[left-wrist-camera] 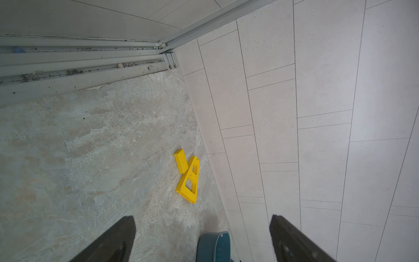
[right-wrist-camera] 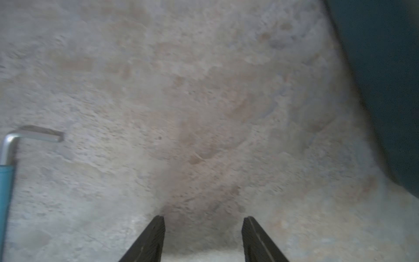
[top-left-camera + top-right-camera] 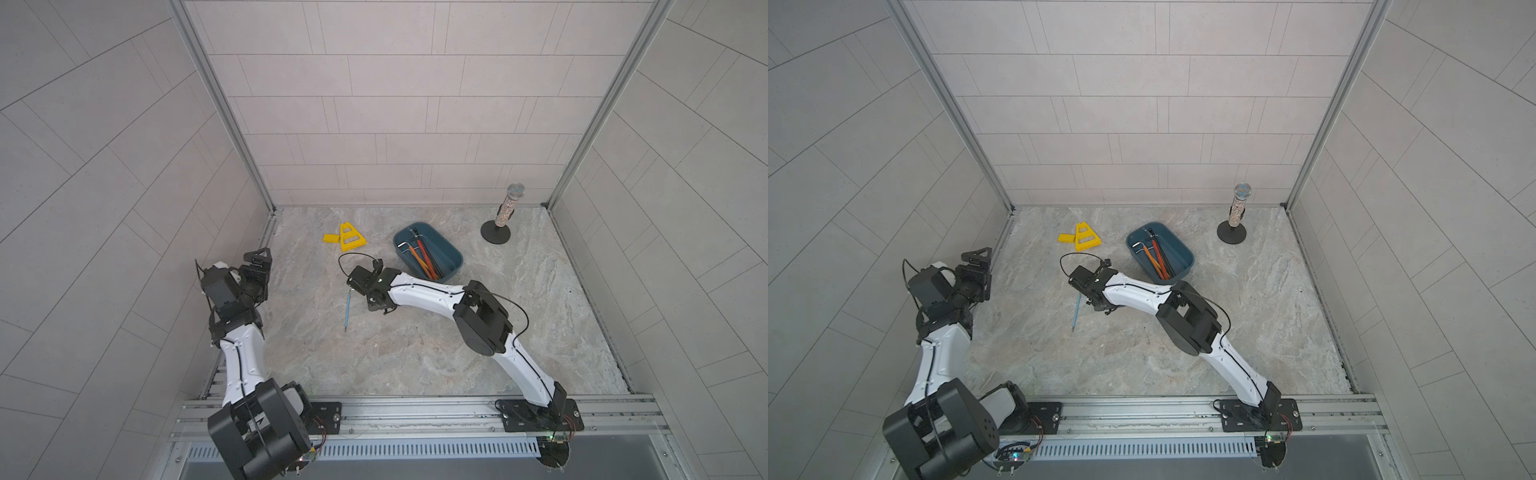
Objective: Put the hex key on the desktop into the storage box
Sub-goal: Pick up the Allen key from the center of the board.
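Lying flat on the desktop [image 3: 415,353], the blue-sleeved hex key [image 3: 348,309] is sitting outside the box [image 3: 456,254], to the box's left and nearer the robot than the box is. Both top views are showing it there, with its bare silver bent end being the end closer to the box. The right claw [image 2: 203,221] is hovering low over the desktop between the box and the hex key, released, its two dark fingers [image 2: 150,240] standing apart with bare marble showing between them. In the right wrist view the hex key's bend is showing off to one side of the fingers, apart from them, while the box's dark wall is filling the opposite corner. Inside the box, other keys [image 3: 424,259] with orange, red and black sleeves are lying lengthwise along its floor. The left claw [image 1: 202,218] is hanging well to the left of the box, near the side wall, also released, its fingers spread wide. Two yellow pieces [image 3: 345,239] are lying against each other on the desktop near the box's left. A glittery microphone [image 3: 505,212] is standing upright on a round black base to the box's right.
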`<state>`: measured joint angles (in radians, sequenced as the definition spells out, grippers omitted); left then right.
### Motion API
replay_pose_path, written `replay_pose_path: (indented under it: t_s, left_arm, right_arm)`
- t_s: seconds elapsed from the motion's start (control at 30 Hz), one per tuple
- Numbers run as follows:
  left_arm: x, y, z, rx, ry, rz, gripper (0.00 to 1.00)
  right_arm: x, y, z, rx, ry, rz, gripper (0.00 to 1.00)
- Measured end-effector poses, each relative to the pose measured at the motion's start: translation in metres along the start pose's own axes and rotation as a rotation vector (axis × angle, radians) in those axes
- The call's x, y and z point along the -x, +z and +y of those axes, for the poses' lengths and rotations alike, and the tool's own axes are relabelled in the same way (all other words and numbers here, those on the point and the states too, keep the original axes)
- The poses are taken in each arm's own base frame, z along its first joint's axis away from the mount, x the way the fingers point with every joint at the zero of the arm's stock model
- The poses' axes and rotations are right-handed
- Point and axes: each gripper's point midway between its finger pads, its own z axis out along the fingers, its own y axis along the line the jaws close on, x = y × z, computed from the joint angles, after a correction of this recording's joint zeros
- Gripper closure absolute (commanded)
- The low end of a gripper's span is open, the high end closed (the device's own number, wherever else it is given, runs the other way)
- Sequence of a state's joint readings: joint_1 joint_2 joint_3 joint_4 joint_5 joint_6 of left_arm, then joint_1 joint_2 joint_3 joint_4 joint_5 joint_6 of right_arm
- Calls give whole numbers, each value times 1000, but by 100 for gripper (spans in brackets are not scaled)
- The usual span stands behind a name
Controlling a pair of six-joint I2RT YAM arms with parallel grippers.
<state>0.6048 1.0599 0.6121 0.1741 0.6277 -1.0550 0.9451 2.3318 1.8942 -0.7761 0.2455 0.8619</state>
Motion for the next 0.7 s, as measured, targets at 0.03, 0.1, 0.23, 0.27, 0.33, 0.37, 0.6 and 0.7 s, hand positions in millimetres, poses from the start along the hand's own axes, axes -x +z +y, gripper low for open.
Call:
replay_pose_path:
  t_s: [0.03, 0.1, 0.23, 0.27, 0.33, 0.37, 0.6, 0.7]
  left_arm:
    - [0, 0, 0, 0, -1, 0, 0]
    - [0, 0, 0, -1, -2, 0, 0]
    - [1, 0, -1, -5, 0, -3, 0]
    - [1, 0, -1, -5, 1, -3, 0]
    - [1, 0, -1, -3, 0, -3, 0]
    - [0, 0, 0, -2, 0, -2, 0]
    - [0, -4, 7, 15, -10, -14, 0]
    - [0, -5, 9, 18, -10, -17, 0]
  right_arm:
    - [-2, -1, -2, 15, 7, 7, 44]
    - [-3, -2, 2, 48, 17, 21, 45]
    - [5, -17, 36, 145, 24, 16, 48]
    - [9, -23, 49, 178, 27, 7, 49]
    - [18, -35, 76, 244, 35, -15, 51]
    - [21, -39, 87, 270, 41, -22, 52]
    - [7, -20, 116, 298, 59, 17, 57]
    - [8, -14, 119, 292, 70, 13, 59]
